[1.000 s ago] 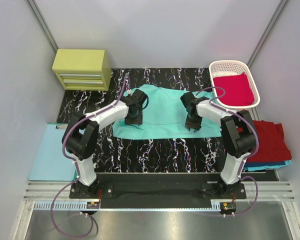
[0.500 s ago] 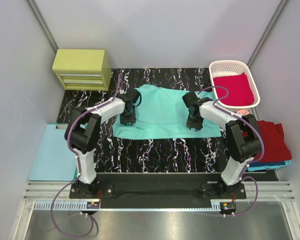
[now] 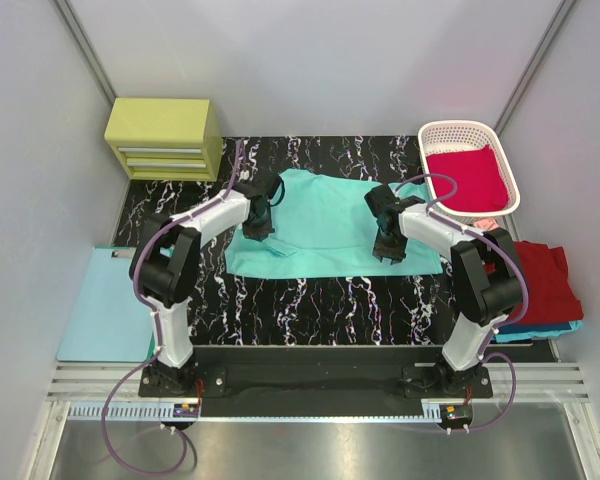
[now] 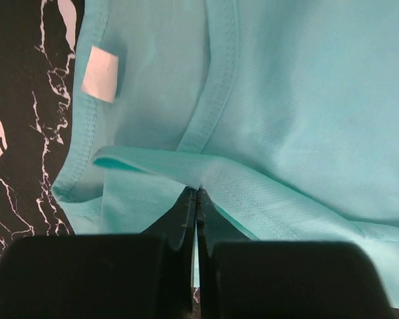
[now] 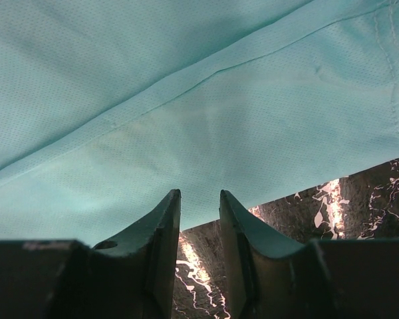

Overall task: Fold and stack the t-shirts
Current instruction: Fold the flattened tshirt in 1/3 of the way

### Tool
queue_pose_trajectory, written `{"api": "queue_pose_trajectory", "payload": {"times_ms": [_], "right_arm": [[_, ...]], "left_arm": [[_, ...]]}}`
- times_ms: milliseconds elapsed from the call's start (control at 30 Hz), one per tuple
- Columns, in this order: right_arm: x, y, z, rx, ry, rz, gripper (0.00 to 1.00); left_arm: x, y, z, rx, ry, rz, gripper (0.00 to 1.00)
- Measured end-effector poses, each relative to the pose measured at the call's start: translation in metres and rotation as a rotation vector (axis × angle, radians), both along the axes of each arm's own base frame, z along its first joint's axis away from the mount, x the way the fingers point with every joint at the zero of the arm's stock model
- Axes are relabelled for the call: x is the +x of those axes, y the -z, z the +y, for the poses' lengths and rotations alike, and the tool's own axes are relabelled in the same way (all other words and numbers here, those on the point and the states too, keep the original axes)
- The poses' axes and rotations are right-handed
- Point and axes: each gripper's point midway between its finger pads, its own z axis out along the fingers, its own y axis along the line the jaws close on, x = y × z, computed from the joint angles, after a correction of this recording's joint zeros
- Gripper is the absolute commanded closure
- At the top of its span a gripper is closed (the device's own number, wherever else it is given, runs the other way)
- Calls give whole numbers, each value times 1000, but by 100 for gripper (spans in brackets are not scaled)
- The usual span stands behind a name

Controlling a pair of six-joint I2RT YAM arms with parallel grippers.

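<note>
Here, left end effector (image 4: 197, 194) pinching mint-teal t-shirt (image 4: 306, 100), right end effector (image 5: 199, 195) slightly parted.

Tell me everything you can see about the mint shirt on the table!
The mint shirt is soft, finely meshed cloth with stitched hems, a ribbed neckband and a small white label. It lies spread across the middle of the black marbled table and looks partly folded into a wide band. The left tool pinches a raised fold near the neck. The right tool hangs open at its near right edge.
</note>
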Motion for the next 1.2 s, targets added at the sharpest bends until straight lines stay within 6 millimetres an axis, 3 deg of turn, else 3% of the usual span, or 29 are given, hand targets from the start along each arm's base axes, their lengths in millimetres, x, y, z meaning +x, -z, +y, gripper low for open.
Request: {"api": "queue_pose_trajectory", "payload": {"times_ms": [333, 500, 533, 600, 633, 733, 933, 1067, 1200], "right_arm": [[-3, 3, -1, -4, -1, 9, 64], [-5, 5, -2, -5, -1, 11, 64], [-5, 5, -2, -6, -1, 13, 64], [-6, 7, -3, -7, -1, 15, 63], [-7, 7, -3, -8, -1, 16, 63], [-8, 8, -4, -10, -1, 17, 63], [-7, 7, -3, -6, -2, 12, 63], [-7, 7, -3, -5, -2, 11, 63], [-7, 7, -3, -4, -2, 10, 63]], "left_arm": [[49, -51, -19, -48, 7, -144, 100], [75, -47, -21, -53, -8, -156, 99], [77, -42, -21, -52, -10, -148, 86], [76, -33, -20, -48, -9, -120, 72], [72, -30, -18, -46, -13, -102, 60], [58, -26, -13, -39, -18, -78, 48], [24, -36, -1, -35, -12, -66, 47], [25, -40, -4, -53, -9, -83, 48], [21, -31, -8, -62, 1, -67, 49]]}}
